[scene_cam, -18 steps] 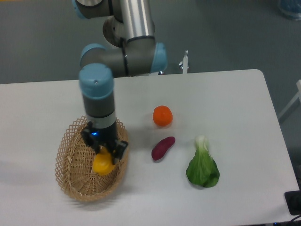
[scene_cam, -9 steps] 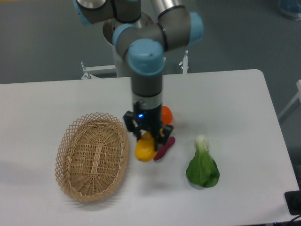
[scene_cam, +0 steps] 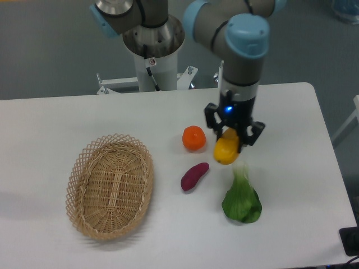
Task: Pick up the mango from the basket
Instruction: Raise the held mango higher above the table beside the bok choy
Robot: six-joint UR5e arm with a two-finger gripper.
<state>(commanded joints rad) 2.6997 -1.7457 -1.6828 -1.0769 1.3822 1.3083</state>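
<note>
We saw the mango point(scene_cam: 225, 151) clamped between the two black fingers of the gripper point(scene_cam: 230, 141), its yellow-orange body hanging below them and tilted a little. It was well to the right of the basket point(scene_cam: 110, 185) and out of it, with nothing left lying on the woven floor of that basket. The fruit was well clear of the table point(scene_cam: 291, 140), not grazing it. Relative to the mango, the orange point(scene_cam: 194, 138) sat just to its left, near but apart. The sweet potato point(scene_cam: 194, 176) lay below and to the left of the mango, slanted on the white top. The bok choy point(scene_cam: 242, 194) lay directly below the mango, its pale stem end pointing up and almost meeting the fruit in our view. The arm point(scene_cam: 244, 50) rose straight up from the mango, its grey wrist capped in light blue, and bent back toward the base behind the table's far edge.
</note>
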